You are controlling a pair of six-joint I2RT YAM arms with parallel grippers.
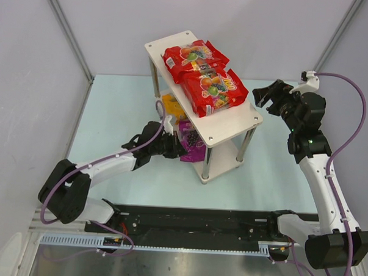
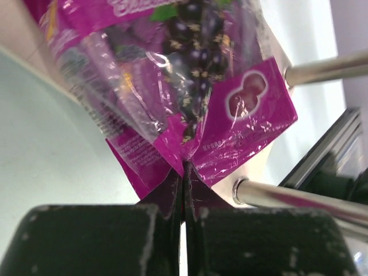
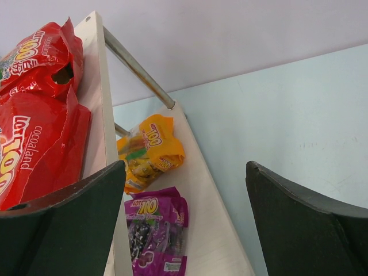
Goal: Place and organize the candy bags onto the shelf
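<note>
The shelf (image 1: 233,125) stands mid-table. Two red candy bags (image 1: 193,56) (image 1: 213,90) lie on its top board. The orange-yellow bag (image 1: 172,106) and the purple bag (image 1: 191,141) lie on the lower board (image 3: 201,218). My left gripper (image 1: 176,147) reaches in from the shelf's left side and is shut on the purple bag's end seam (image 2: 184,164); the bag (image 2: 190,69) fills the left wrist view. My right gripper (image 1: 266,96) is open and empty, in the air to the right of the shelf. The right wrist view shows the red (image 3: 34,149), orange-yellow (image 3: 149,149) and purple (image 3: 155,230) bags.
Two metal shelf legs (image 2: 322,66) (image 2: 287,198) stand close to the right of my left gripper. The top board's edge (image 3: 100,86) lies just left of my right gripper (image 3: 186,167). Enclosure walls and frame posts (image 1: 66,32) surround the pale table (image 1: 112,110).
</note>
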